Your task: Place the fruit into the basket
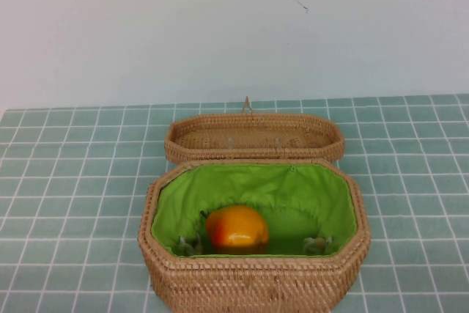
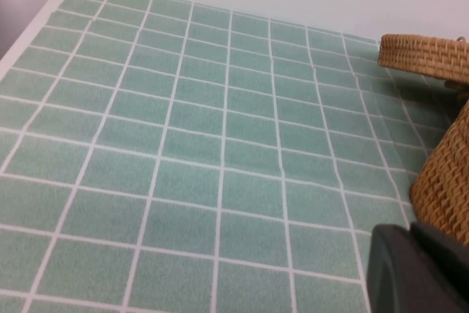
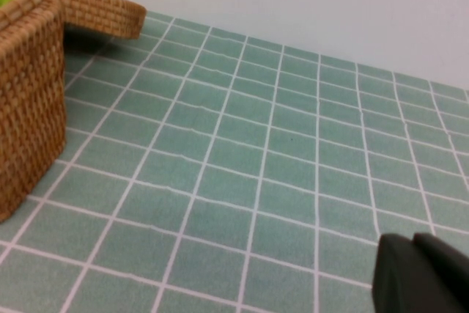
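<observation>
The orange-yellow fruit [image 1: 236, 227] with a red blush lies inside the wicker basket [image 1: 253, 284], on the green lining, left of centre. The basket's lid [image 1: 254, 137] lies open behind it. Neither arm shows in the high view. My left gripper [image 2: 414, 254] is shut and empty, held back out of the high view, clear of the basket's wall [image 2: 447, 188]. My right gripper [image 3: 414, 265] is shut and empty over the tiles, well apart from the basket's wall [image 3: 26, 100].
A green tiled tabletop [image 1: 73, 181] surrounds the basket, with a plain white wall behind. The lid's edge shows in the left wrist view [image 2: 425, 55] and in the right wrist view [image 3: 95, 5].
</observation>
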{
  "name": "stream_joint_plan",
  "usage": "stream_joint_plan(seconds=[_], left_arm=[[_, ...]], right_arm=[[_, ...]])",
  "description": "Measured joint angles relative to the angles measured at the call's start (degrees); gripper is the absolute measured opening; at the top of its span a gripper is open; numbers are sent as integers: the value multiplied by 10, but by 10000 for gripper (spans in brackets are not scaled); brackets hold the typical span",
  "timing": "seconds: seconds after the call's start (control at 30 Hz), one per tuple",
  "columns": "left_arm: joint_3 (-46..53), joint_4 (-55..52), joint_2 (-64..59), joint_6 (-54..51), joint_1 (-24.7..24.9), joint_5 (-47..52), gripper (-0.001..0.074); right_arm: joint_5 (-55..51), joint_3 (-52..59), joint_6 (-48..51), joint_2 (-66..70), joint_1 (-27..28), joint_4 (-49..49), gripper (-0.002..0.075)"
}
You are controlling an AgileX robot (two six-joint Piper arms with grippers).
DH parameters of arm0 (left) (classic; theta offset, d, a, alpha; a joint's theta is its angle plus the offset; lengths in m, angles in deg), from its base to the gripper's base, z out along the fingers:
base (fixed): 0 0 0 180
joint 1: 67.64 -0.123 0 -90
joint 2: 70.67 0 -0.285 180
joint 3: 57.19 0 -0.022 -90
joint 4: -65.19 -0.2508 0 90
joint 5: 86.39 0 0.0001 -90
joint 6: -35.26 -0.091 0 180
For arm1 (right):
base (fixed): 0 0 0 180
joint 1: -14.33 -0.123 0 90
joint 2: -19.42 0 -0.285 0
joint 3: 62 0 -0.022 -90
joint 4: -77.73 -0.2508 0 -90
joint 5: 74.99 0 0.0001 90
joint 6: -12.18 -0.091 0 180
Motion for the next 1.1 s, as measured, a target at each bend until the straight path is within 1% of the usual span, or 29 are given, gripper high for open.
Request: stream_joint_plan(seconds=[0.23,1.1], left_arm=[[0,0,0,0,0,0,1],[0,0,0,0,0,0,0]], right_arm=[[0,0,0,0,34,0,-3],[1,0,0,0,35,0,-3]])
